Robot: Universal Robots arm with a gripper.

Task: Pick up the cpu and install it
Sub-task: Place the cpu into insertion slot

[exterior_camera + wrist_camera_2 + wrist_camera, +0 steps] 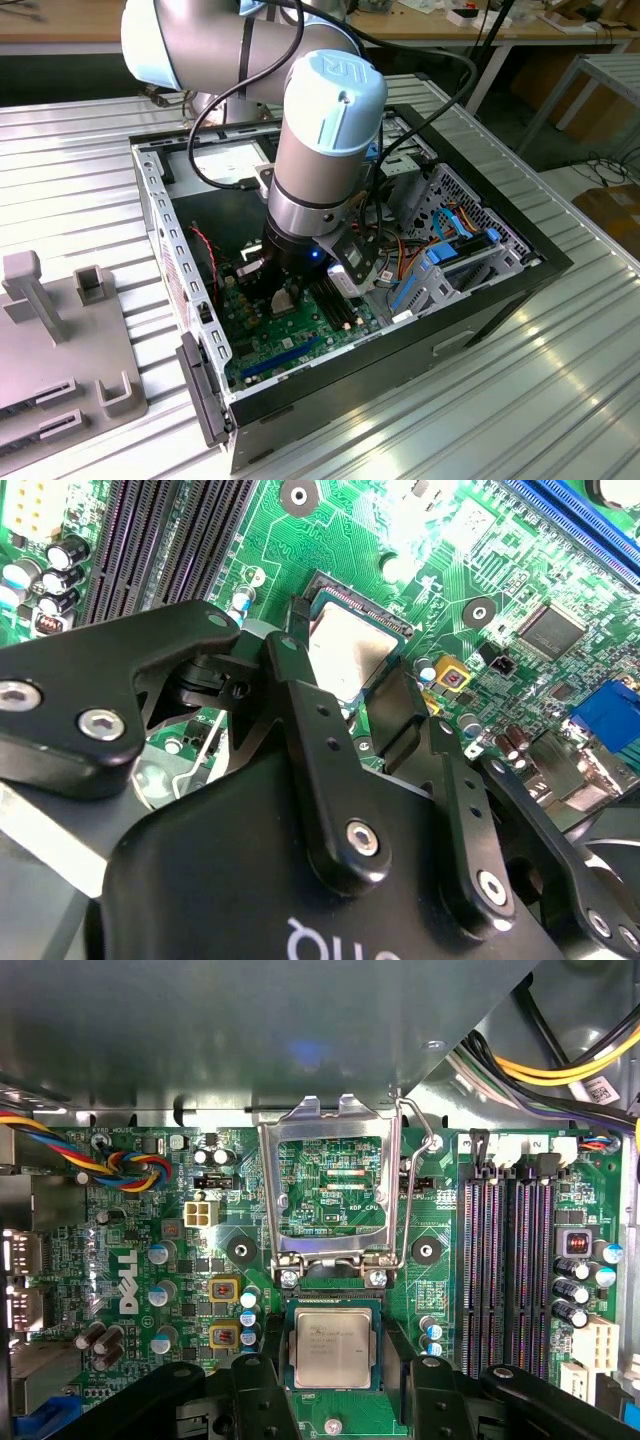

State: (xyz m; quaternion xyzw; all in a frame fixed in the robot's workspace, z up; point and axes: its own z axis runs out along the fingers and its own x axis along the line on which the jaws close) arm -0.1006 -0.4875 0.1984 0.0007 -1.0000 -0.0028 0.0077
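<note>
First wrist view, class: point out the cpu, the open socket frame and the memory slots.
cpu (pixel 332 1348), first wrist view, middle of its pale face.
open socket frame (pixel 320 1254), first wrist view, metal bar by its hinge.
memory slots (pixel 478 1260), first wrist view, along one dark slot.

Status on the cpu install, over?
Claw down at the socket, straddling the cpu. Cpu looks seated flat, pale face up. Retention frame stands open, clear of the cpu.
</note>
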